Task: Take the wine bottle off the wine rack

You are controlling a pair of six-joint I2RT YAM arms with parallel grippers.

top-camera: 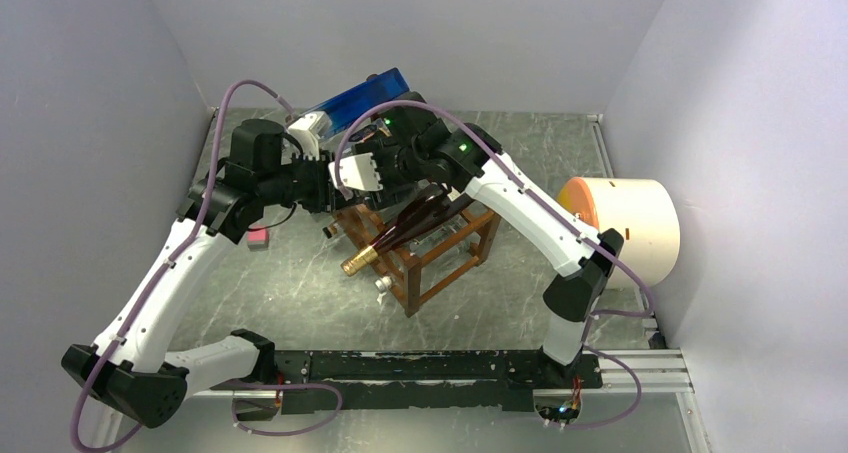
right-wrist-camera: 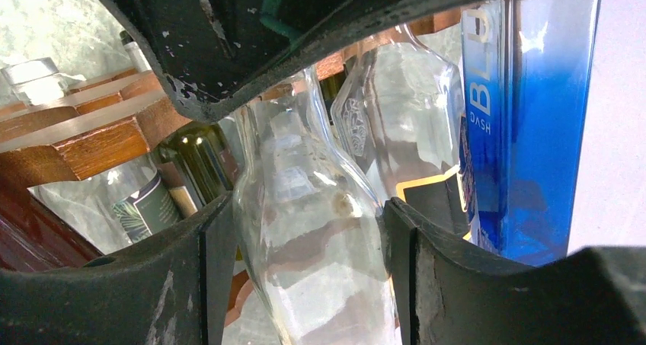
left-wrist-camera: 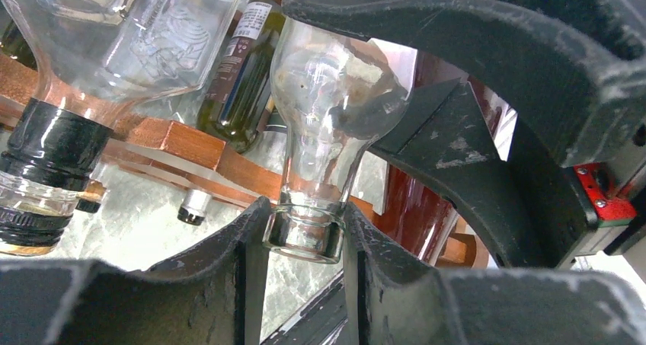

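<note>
**Gripping a clear bottle at neck and body over the wine rack**

Starting at the near end of the wine rack (top-camera: 409,283), a small silver-capped bottle neck (top-camera: 383,284) pokes out low down. Just above it lies a dark red bottle (top-camera: 405,228), its gold cap (top-camera: 358,262) jutting past the frame toward the arms. A small pink object (top-camera: 258,236) sits on the table (top-camera: 300,293) to the left of the rack. A cream cylinder with an orange face (top-camera: 630,223) lies well off to its right.

Over the rack's middle, both arms meet on the clear bottle (left-wrist-camera: 335,94). The left gripper (left-wrist-camera: 303,225) is clamped tight on the bottle's mouth, one finger on each side of the rim. The right gripper (right-wrist-camera: 308,238) straddles the wider body, half spread, and both pads look pressed against the glass. Whether the bottle's weight rests on a rail cannot be told.

Neighbours crowd it closely. A second clear bottle with a black collar (left-wrist-camera: 57,139) lies beside it across a wooden rail, and a green labelled bottle (left-wrist-camera: 242,86) lies behind. At the rack's far end a blue bottle (top-camera: 360,100) sits close behind the grippers.
</note>
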